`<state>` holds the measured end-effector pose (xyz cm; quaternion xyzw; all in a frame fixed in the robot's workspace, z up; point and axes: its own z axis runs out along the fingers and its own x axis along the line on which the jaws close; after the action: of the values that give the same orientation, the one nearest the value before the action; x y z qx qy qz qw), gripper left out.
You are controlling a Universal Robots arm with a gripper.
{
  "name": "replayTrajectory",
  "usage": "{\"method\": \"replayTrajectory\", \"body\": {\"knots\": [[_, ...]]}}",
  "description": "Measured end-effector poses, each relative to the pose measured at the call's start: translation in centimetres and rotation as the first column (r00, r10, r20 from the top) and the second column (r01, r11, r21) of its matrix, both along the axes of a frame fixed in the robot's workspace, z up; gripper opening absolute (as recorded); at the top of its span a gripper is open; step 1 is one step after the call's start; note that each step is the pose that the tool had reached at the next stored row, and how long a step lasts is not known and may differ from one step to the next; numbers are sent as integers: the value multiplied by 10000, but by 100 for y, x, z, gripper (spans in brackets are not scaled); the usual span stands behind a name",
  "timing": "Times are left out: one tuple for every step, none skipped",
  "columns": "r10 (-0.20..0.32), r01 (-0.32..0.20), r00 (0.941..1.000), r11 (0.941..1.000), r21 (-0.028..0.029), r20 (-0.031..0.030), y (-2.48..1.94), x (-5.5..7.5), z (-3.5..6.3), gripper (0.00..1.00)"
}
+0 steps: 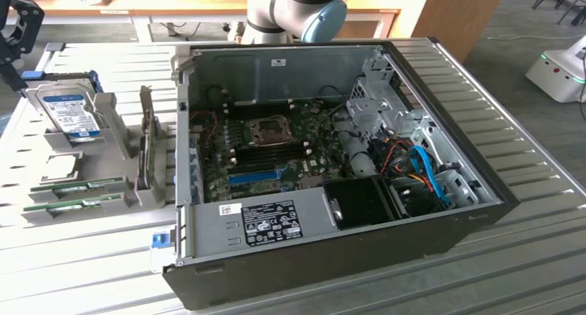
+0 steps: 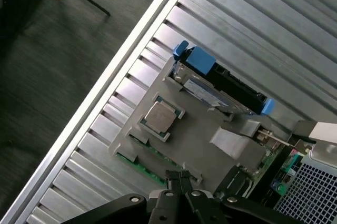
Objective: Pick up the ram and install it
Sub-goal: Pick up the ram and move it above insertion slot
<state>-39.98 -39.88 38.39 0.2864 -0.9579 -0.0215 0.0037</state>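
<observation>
**Hand empty over holder; ram not yet lifted**

The ram (image 1: pixel 77 186) is seated on its long edge in a slot of the grey holder (image 1: pixel 114 133), at the holder's end farthest from the hard drive (image 1: pixel 71 112). This upright seating is judged to leave its top edge free for pinching. The hand (image 2: pixel 180 177) is held above the holder, fingers pressed together with nothing between them. The open computer case (image 1: pixel 458 222) stands just beside the holder on the tabletop (image 1: pixel 512 123).
</observation>
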Motion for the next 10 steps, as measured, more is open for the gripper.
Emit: {"method": "replayTrajectory", "body": {"knots": [[125,-125,9999,9999,0,0,0,0,-1,11],[247,-247,9997,9997,0,1,0,0,-1,11],[373,-373,9993,9993,0,0,0,0,-1,11],[508,-508,9987,9987,0,0,0,0,-2,11],[633,-633,9980,9980,0,1,0,0,-2,11],[759,-759,9971,9971,0,0,0,0,-3,11],[887,-887,9961,9961,0,0,0,0,-3,11],[1014,-1014,9948,9948,0,0,0,0,-3,11],[1141,-1141,9935,9935,0,0,0,0,-4,11],[1268,-1268,9919,9919,1,0,0,0,-5,11]]}}
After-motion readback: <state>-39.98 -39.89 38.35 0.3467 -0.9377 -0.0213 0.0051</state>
